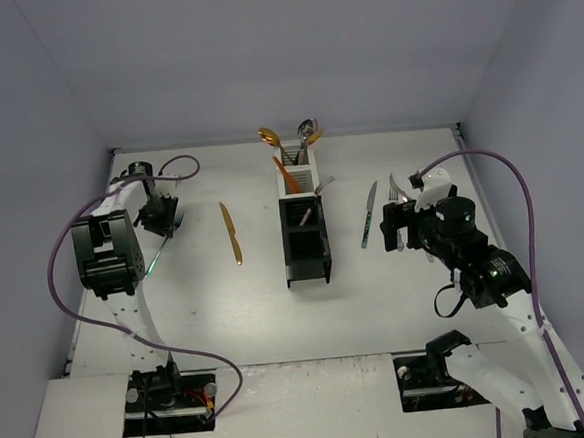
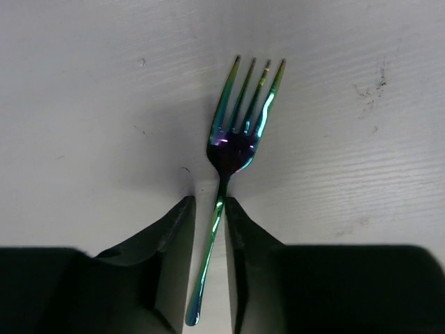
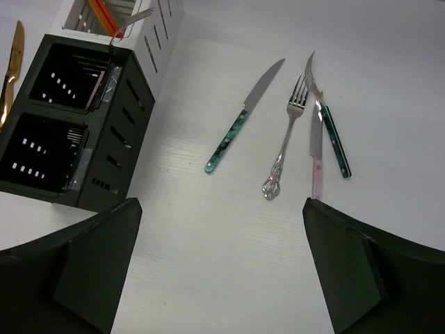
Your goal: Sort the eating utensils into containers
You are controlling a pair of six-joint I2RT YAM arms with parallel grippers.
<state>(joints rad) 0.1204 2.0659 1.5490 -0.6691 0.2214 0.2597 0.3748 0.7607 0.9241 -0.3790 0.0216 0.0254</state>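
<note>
An iridescent teal fork [image 2: 233, 146] lies flat on the white table, tines pointing away. My left gripper [image 2: 208, 202] straddles its handle, the jaws narrowed to a slim gap with table still showing beside the handle. In the top view that gripper [image 1: 162, 216] sits at the far left over the fork [image 1: 159, 253]. The containers [image 1: 303, 218] stand mid-table, two white bins behind two black ones, with gold, orange and silver utensils inside. My right gripper [image 3: 222, 209] hangs wide open above bare table, right of the black bins [image 3: 122, 132].
A gold knife [image 1: 232, 233] lies between the left arm and the bins. Ahead of the right gripper lie a teal-handled knife [image 3: 243, 122], a silver fork [image 3: 285, 146], a pink-handled knife [image 3: 316, 156] and a teal-handled fork [image 3: 330, 132]. Walls enclose the table.
</note>
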